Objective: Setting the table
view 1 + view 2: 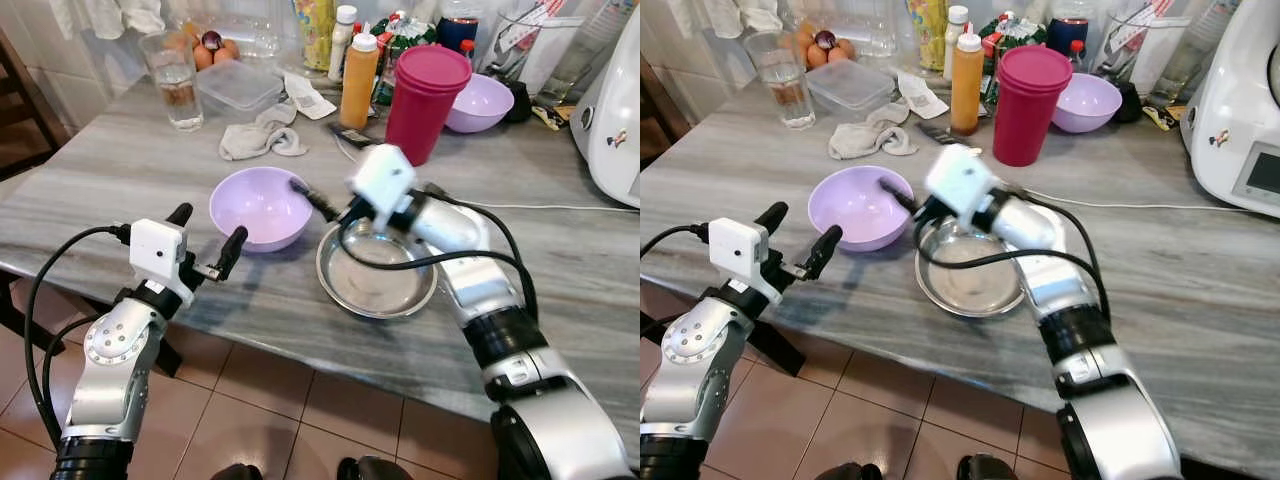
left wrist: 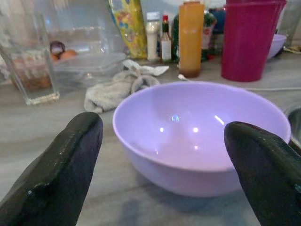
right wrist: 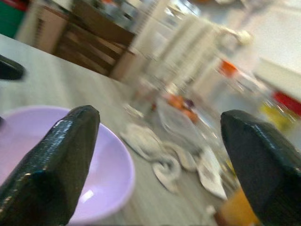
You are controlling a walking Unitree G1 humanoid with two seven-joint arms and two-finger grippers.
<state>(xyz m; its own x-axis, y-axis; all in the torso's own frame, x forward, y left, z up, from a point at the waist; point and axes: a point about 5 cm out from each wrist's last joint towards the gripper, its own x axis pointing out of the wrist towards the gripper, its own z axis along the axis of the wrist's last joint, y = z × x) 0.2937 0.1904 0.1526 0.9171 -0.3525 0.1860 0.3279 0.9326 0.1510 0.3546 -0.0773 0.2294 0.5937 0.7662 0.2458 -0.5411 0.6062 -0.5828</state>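
Nearest, the left gripper [image 1: 208, 240] hangs at the table's [image 1: 120, 180] near edge, fingers spread wide and empty, aimed at the lilac bowl [image 1: 260, 207] just beyond. Right of it sits a steel dish [image 1: 376, 272]. Over that, the right gripper [image 1: 322, 203] reaches the bowl's far-right rim, wide open, holding nothing. Likely light, stiff, slick plastic; pinching the rim wall seems safest.

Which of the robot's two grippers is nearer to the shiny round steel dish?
Right. The right gripper is above the steel dish's far rim, fingers open toward the near lilac plastic bowl. The left gripper hovers open beyond that bowl's other side, farther away.
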